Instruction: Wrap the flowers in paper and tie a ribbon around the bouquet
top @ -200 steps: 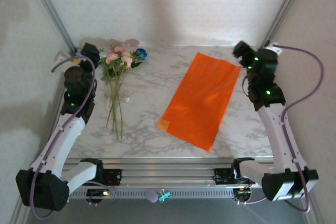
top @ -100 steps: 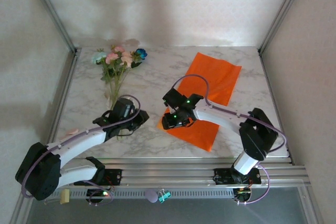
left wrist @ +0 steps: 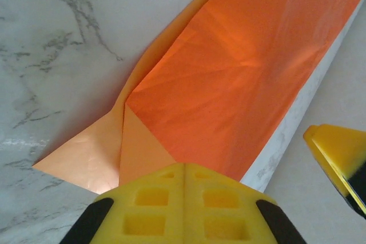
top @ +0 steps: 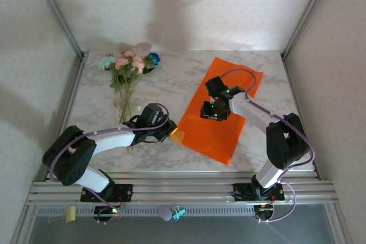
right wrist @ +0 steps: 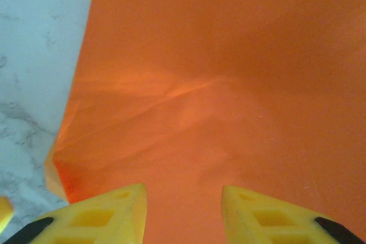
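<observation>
Since half a second ago we see both arms shifted. The left fingers (top: 170, 131), which were by the lower ends of the stems, now sit at the near left corner of the paper (top: 209, 135). The right fingers (top: 210, 112) have left that corner and moved farther up the sheet, toward its middle. The paper lies on the desk (top: 171, 84) where it was, right of centre, slanting from that near corner up toward the far right. From the left wrist we see the left fingers (left wrist: 183, 171) closed tight, pad against pad, with the folded-over corner of the paper (left wrist: 240, 72) running in between their tips. Its paler underside shows as a small triangular flap beside them and along the sheet's left edge. From the right wrist we see the two yellow pads (right wrist: 114, 212) standing partly apart over the paper (right wrist: 240, 72) with nothing gripped between them. We cannot tell whether they touch the sheet, which shows a soft crease just ahead of them. The flowers (top: 128, 67) lie where they were at the far left of the desk, blooms toward the back wall and stems pointing to the near edge, well apart from the paper.
</observation>
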